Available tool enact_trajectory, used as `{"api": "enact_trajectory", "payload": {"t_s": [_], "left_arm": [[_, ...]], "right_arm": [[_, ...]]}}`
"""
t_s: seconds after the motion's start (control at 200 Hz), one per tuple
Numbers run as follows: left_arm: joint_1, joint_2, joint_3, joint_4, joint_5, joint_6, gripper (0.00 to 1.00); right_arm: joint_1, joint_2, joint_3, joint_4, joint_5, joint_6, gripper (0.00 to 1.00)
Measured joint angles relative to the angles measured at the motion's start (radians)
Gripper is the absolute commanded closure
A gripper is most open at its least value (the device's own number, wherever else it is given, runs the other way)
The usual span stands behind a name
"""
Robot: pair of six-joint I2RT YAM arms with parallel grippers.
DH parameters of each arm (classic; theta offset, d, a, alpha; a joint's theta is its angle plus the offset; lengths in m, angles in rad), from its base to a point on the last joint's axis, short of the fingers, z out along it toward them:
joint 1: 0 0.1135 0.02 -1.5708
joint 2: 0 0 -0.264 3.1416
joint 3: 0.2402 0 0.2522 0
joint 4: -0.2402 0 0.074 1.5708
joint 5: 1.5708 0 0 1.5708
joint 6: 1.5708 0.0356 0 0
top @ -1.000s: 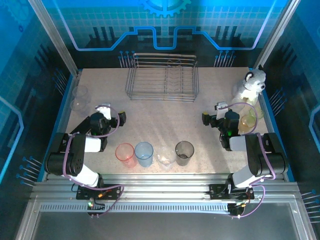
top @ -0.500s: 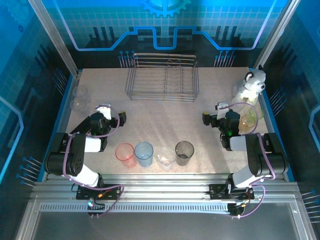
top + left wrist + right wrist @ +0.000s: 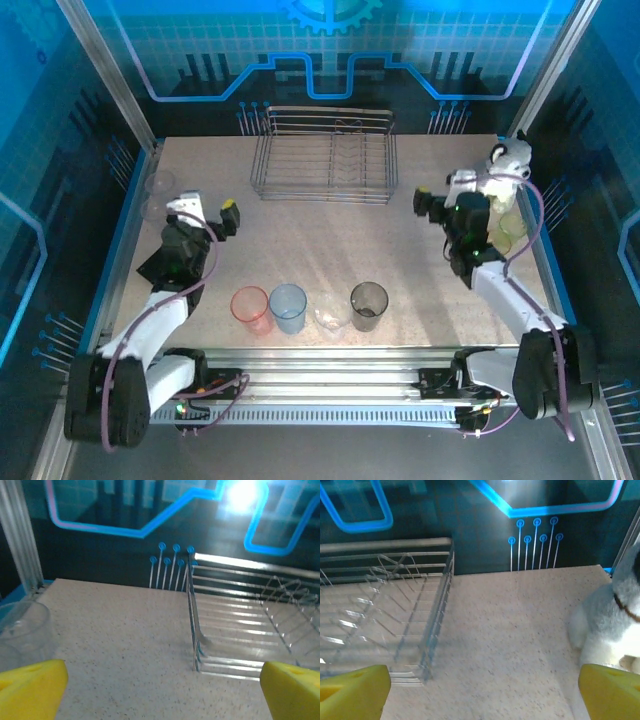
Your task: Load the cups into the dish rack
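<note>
Now, with left claw (image 3: 207,210) and right claw (image 3: 441,192) both apart and empty, lower squarely over a cup (image 3: 250,304) at the surface's (image 3: 300,240) near edge, then carry to the far-edge rack (image 3: 325,160).

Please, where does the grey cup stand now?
In the top view, the grey cup stands at the near edge of the table, rightmost of four cups in a row, beside a clear cup.
</note>
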Motion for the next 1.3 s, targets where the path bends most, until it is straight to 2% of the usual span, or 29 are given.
{"api": "enact_trajectory", "payload": {"t_s": [0.235, 0.525, 0.826, 1.206, 1.301], "left_arm": [[0.0, -0.164, 0.127, -0.345, -0.023, -0.085, 0.01], [0.0, -0.219, 0.163, -0.579, 0.089, -0.157, 0.01], [0.0, -0.245, 0.214, -0.737, 0.227, -0.157, 0.01], [-0.001, -0.266, 0.204, -0.769, 0.274, -0.157, 0.0], [-0.002, -0.273, 0.192, -0.776, 0.286, -0.156, 0.01]], "right_arm": [[-0.001, 0.291, 0.459, -0.396, -0.115, 0.151, 0.12], [0.0, 0.63, 0.777, -0.68, -0.224, 0.202, 0.24], [0.004, 0.837, 0.99, -0.806, -0.263, 0.204, 0.36], [0.063, 1.04, 1.203, -0.901, -0.212, 0.171, 0.5], [0.08, 1.083, 1.265, -0.922, -0.196, 0.161, 0.59]]}}
